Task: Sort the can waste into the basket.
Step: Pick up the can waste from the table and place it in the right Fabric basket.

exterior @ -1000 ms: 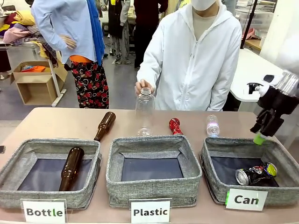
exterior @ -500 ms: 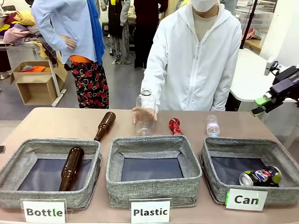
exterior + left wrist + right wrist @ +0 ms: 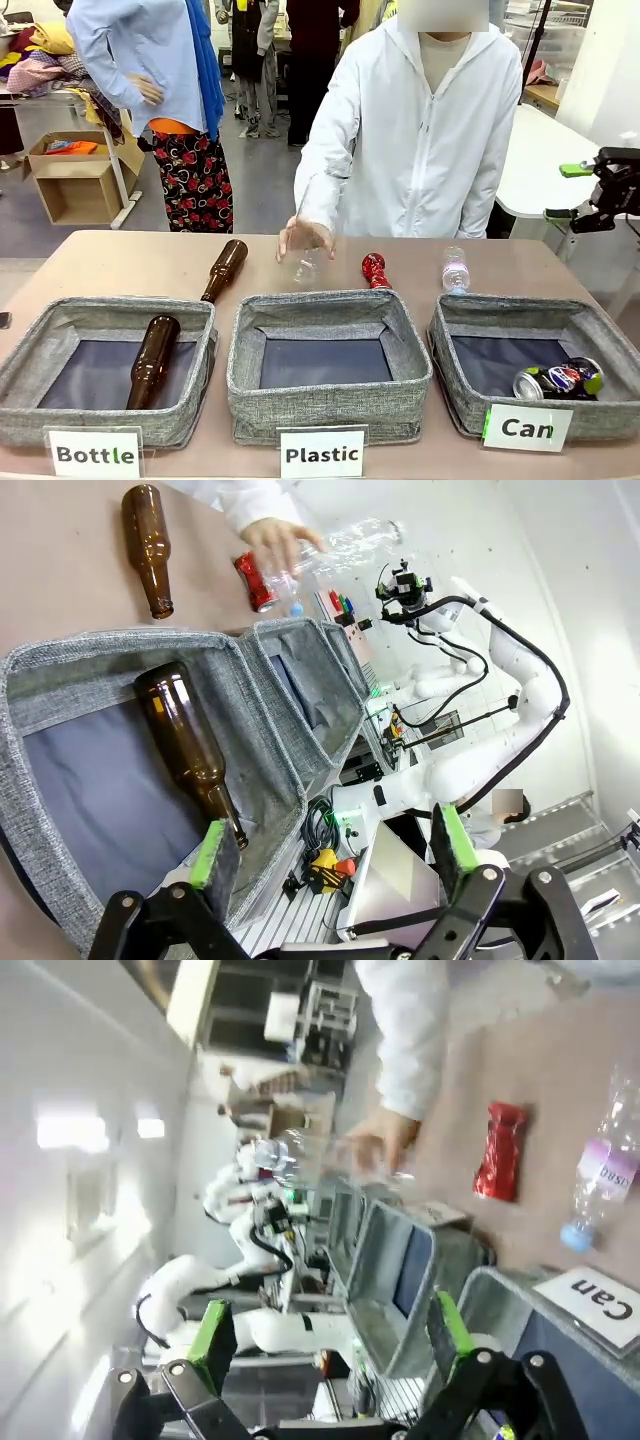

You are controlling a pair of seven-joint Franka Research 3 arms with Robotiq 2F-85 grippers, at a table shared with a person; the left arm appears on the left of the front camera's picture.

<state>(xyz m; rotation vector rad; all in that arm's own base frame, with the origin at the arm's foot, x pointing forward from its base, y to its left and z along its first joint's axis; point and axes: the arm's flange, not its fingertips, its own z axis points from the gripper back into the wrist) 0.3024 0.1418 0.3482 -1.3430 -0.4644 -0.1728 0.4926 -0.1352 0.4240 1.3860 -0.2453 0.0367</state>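
Right gripper (image 3: 565,192) wide open, empty; front view: dark can (image 3: 558,381) inside basket (image 3: 520,310).

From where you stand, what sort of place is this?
Probably a robotics lab staging a waste-sorting trial: grey baskets labelled Bottle, Plastic and Can on a table, a white robot arm and a person in a white coat.

At centre frame in the front view, the clear bottle (image 3: 305,266) under the person's hand (image 3: 305,238) is smeared by motion blur. At lower right, the dark can (image 3: 558,381) is partly hidden by the front wall of the basket (image 3: 600,420). The lower end of the red can (image 3: 375,269) is covered by the rear rim of the middle basket (image 3: 320,298). The right wrist view is blurred in parts, and the "Can" label (image 3: 598,1301) is cut off by its right edge.
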